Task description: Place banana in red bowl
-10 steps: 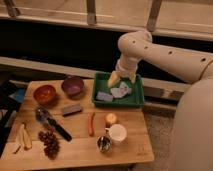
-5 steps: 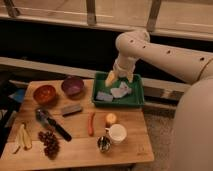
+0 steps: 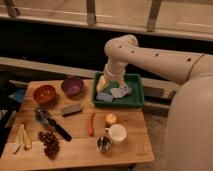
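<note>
- The wooden table (image 3: 80,152) is taken as a clock face, with 12 o'clock on the far side, toward the dark wall.
- The banana (image 3: 22,137) lies at about 8 o'clock, close to the left edge of the table. It looks like pale-yellow curved strips, flat on the wood, and nothing touches it.
- The red bowl (image 3: 44,93) stands at about 10 o'clock, upright. It is well apart from the banana.
- A purple bowl (image 3: 73,85) stands just beside the red bowl, on its 2 o'clock side.
- The gripper (image 3: 102,84) hangs over the left end of a green tray (image 3: 133,86), which sits at about 1 o'clock on the table. The gripper is open. It seems to hold nothing, but the view there is poor.
- Some pale blue-gray pieces (image 3: 112,93) lie in the tray.
- The gripper is well apart from both the banana and the red bowl.
- A gray block (image 3: 71,109) lies near the middle of the table.
- A black-handled tool (image 3: 52,124) and a bunch of dark grapes (image 3: 50,142) are between the banana and the middle.
- An orange-red stick (image 3: 91,123), a round yellow fruit (image 3: 110,119) and a white cup (image 3: 117,133) are at about 5 o'clock.
</note>
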Controlling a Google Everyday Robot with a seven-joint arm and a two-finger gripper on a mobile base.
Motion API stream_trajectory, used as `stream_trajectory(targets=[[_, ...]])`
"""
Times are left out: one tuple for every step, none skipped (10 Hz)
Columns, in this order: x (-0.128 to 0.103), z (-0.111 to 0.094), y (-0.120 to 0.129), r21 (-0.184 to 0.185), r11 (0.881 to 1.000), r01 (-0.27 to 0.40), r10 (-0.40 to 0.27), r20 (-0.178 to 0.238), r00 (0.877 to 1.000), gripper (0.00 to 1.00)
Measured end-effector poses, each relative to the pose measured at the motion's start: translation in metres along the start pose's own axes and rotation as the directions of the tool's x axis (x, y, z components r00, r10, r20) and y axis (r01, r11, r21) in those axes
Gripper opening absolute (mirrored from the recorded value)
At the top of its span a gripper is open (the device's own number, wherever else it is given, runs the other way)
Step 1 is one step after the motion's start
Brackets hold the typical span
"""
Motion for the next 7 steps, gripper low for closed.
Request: stream_trajectory(targets=[[-0.004, 0.006, 0.02, -0.012, 0.999, 0.035, -0.035, -0.002, 0.999, 0.77], [-0.008, 0.01, 0.043, -0.027, 0.997, 0.074, -0.074, 0.002, 0.997, 0.77], [-0.013, 0.015, 0.067, -0.047, 0.991, 0.122, -0.122, 0.004, 0.993, 0.77], [-0.015, 0.018, 0.089, -0.069, 0.983, 0.17, -0.17, 0.009, 0.985, 0.77], [-0.018, 0.02, 0.111, -0.09, 0.973, 0.213, -0.213, 0.014, 0.977, 0.77], [-0.02, 0.022, 0.137, -0.121, 0.956, 0.268, -0.267, 0.019, 0.963, 0.77], [-0.016, 0.022, 0.17, -0.161, 0.924, 0.346, -0.347, 0.023, 0.937, 0.77]])
